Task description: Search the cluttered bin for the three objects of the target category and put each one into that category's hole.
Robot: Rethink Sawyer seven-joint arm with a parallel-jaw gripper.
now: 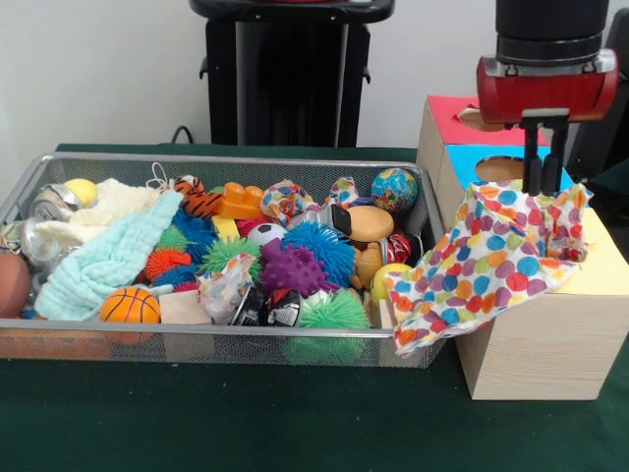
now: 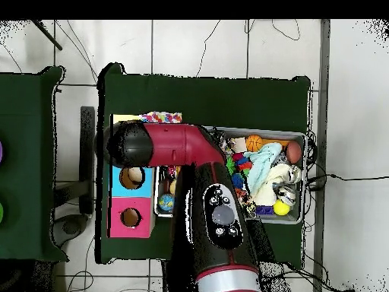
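The robot arm [image 2: 190, 148] is showing glossy red shells, black rounded joints, and a grey band near its base.

bin [image 1: 226, 161]: silver wire mesh | dotted cloth [image 1: 491, 256]: thin fabric | yellow-topped box [image 1: 550, 339]: pale matt wood

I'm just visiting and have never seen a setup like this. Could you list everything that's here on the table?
Wire bin: one, silver mesh, on the green table.
Clutter in the bin: many toys, mixed colours, including a mint-green towel, a mini basketball, a purple spiky ball and a globe ball.
Dotted cloth: one clearly seen, white with coloured dots, draped from the yellow-topped box over the bin's corner.
Boxes: three wooden, tops yellow, blue and red, in a row beside the bin.
Robot arm: one, red and black.
Gripper: one, black fingers down at the cloth.
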